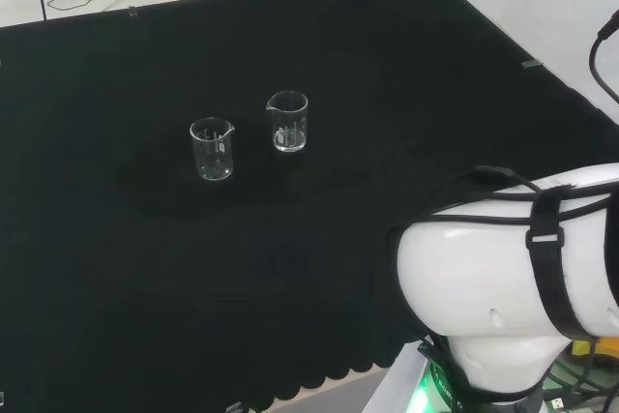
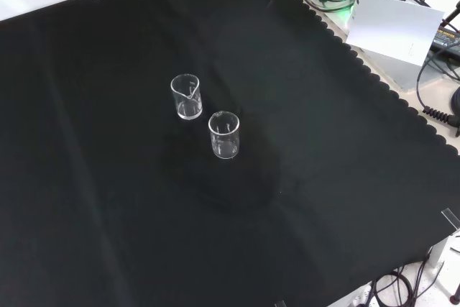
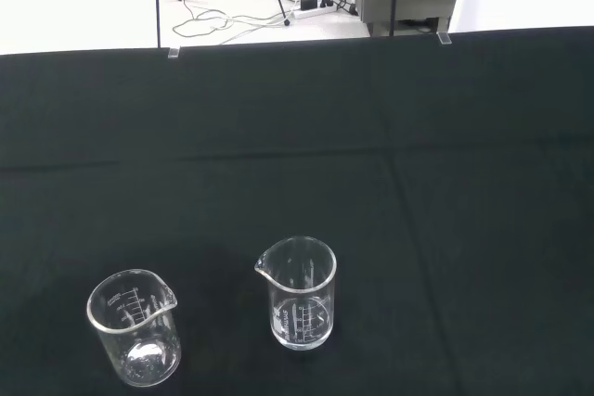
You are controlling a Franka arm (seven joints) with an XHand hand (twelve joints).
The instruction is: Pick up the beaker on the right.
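- Two clear beakers stand upright and apart near the middle of the black cloth, far from every edge, with room around each for fingers to come in.
- The right beaker in the head view is the task's; it looks empty, spout toward the other beaker.
- Nothing touches either beaker; whether the hand is open, I cannot tell.
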